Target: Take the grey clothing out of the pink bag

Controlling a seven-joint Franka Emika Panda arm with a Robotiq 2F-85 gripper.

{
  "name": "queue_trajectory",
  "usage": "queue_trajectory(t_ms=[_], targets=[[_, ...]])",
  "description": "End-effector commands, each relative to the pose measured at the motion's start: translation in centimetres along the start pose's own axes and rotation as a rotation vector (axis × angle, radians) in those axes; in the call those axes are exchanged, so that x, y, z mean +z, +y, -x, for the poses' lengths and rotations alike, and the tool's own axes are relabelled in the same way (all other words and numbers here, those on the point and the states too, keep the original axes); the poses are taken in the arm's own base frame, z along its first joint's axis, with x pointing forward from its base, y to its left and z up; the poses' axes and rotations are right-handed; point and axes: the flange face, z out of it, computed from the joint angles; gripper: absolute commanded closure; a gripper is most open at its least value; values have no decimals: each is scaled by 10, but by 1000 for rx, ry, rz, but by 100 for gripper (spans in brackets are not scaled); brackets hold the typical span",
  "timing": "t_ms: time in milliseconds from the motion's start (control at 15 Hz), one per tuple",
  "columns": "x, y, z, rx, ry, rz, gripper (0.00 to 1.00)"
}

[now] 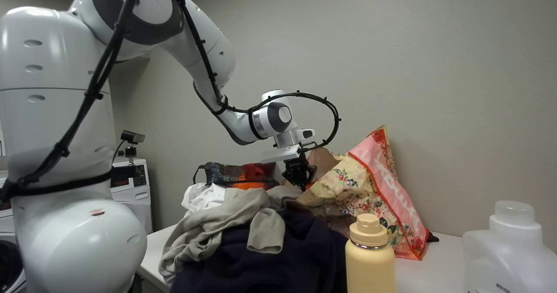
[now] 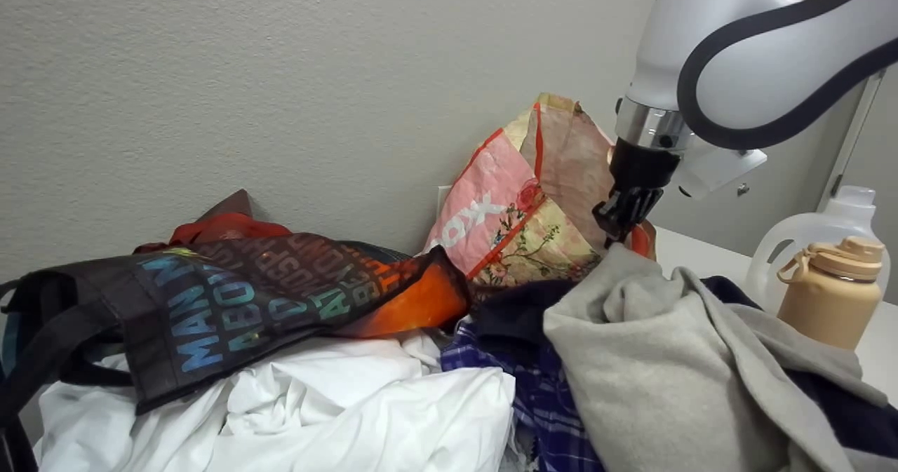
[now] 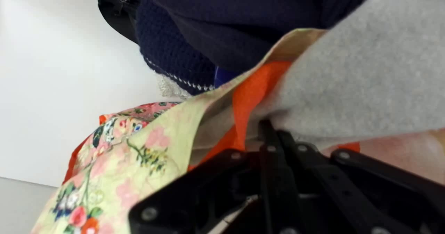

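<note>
The end effector (image 3: 274, 128) is pinched together, clamped on the grey clothing (image 2: 645, 367) at the mouth of the pink floral bag (image 1: 367, 188). Much of the clothing lies outside the bag, draped across a navy garment (image 1: 261, 267) on the white tabletop (image 1: 437, 267). A capped peach water bottle (image 1: 370, 262) and a translucent plastic jug (image 1: 500, 258) stand near the bag.

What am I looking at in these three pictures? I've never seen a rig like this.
This is a white robot arm with a black two-fingered gripper. Two pictures come from cameras outside it; the close-up comes from its wrist. The white table carries a flowered pink bag, navy clothing, white cloth and a dark printed bag; a yellow bottle and a translucent jug stand nearby. The gripper appears closed on the grey clothing, at the pink bag's mouth.
</note>
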Motion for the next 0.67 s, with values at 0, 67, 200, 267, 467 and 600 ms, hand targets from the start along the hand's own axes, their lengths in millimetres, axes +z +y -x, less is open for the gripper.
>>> queue_trajectory(t_ms=[0,67,200,267,467,600], targets=[[-9,2,0,28,-3,-33,95],[-15,5,-2,39,8,-60,94],[-33,12,-6,65,34,-104,95],[-44,15,-8,60,46,-149,94],[-70,13,-11,-25,60,-331,95],[-91,16,-11,-80,87,-446,95]])
